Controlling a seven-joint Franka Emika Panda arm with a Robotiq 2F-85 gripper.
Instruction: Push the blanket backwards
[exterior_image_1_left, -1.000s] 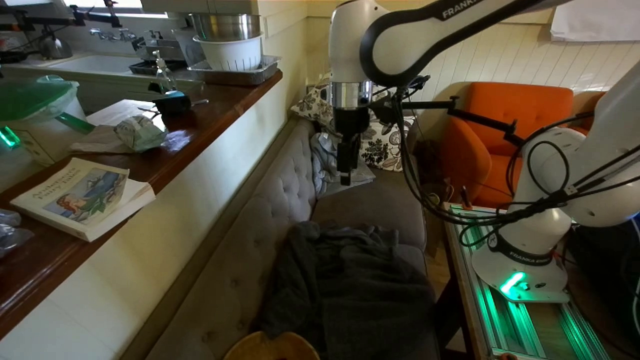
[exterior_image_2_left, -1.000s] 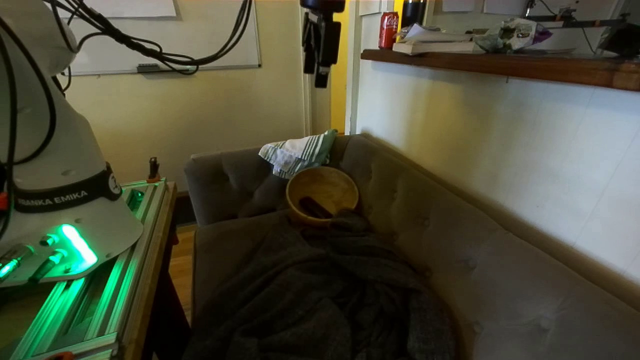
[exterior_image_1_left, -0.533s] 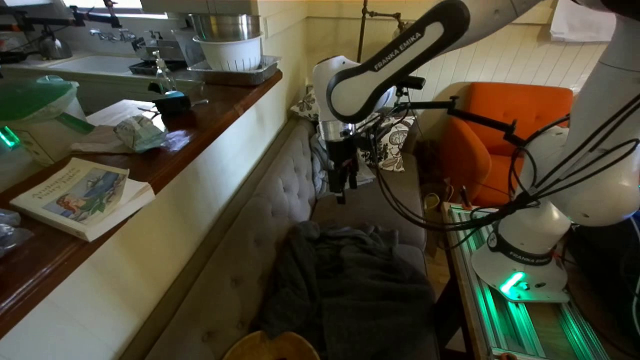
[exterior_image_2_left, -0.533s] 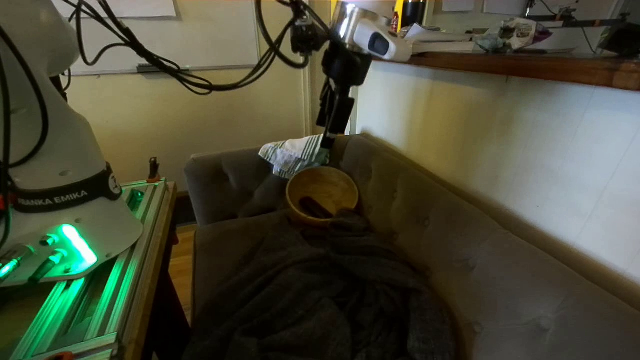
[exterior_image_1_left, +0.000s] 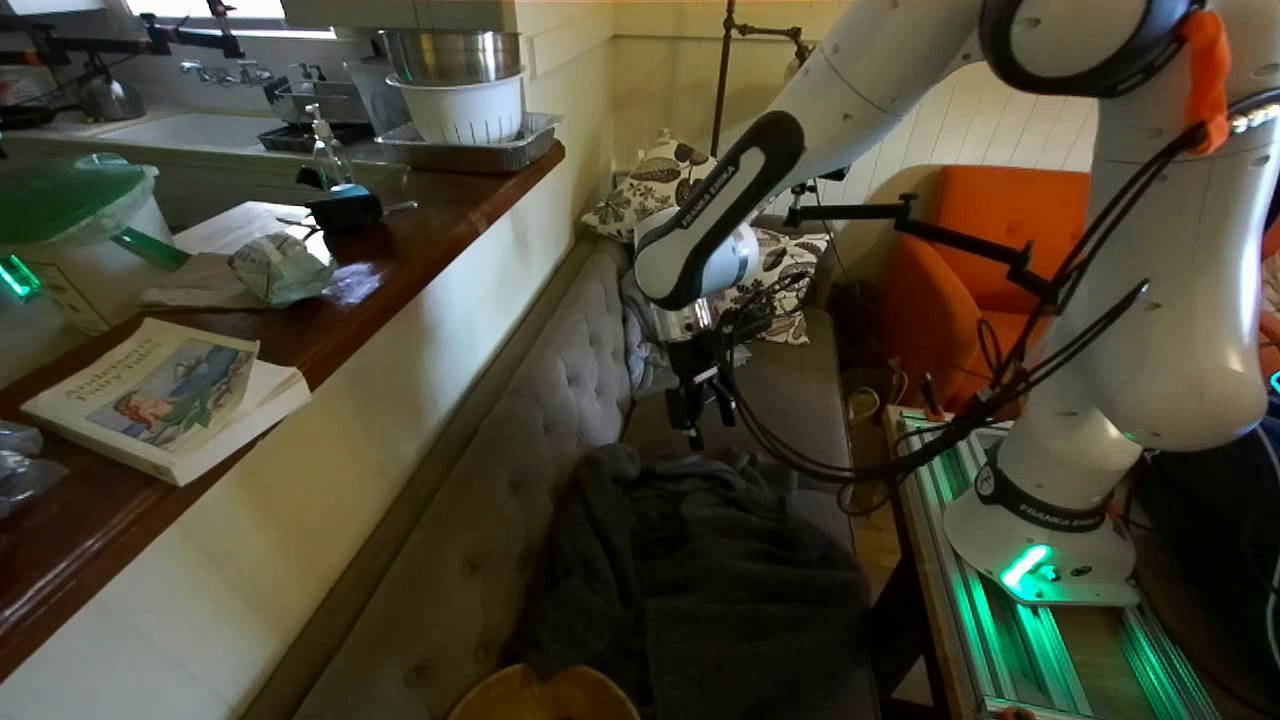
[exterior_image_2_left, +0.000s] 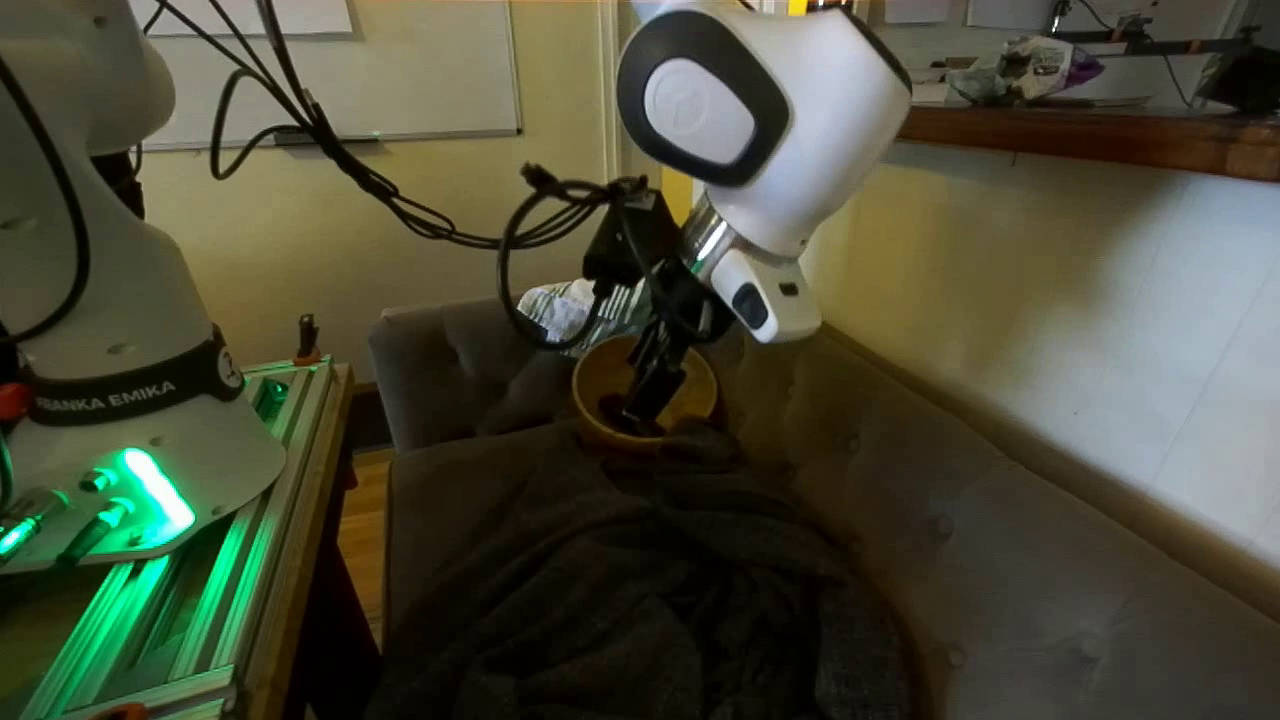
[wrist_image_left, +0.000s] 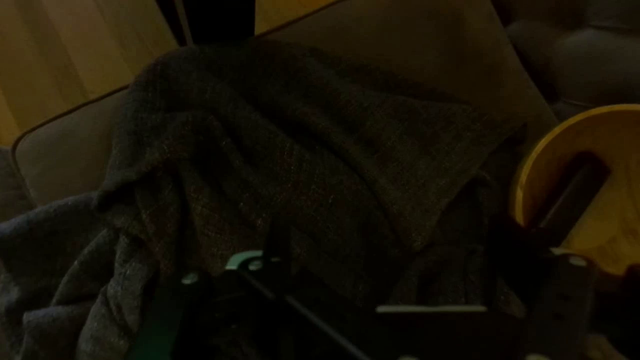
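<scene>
Over the last second the arm (exterior_image_1_left: 850, 100) reaches lower and the gripper (exterior_image_1_left: 711, 430) comes down from high above the sofa (exterior_image_2_left: 1050, 580), tipping, to hang over the blanket (exterior_image_1_left: 700, 570). Gripper: fingers spread wide, nothing held. Cloth contact: not seen; gap hard to judge, wrist view dark. Blanket: no visible shift in its folds; lies bunched across the sofa from front edge to back edge, near the wooden bowl (exterior_image_1_left: 590, 695) in the sofa's corner. Reading: approach phase, push apparently not begun. "Backwards" probably means toward the sofa's back edge; if so, the fingers should meet the cloth on its front-edge side. Risk: a fold could nudge the bowl.
</scene>
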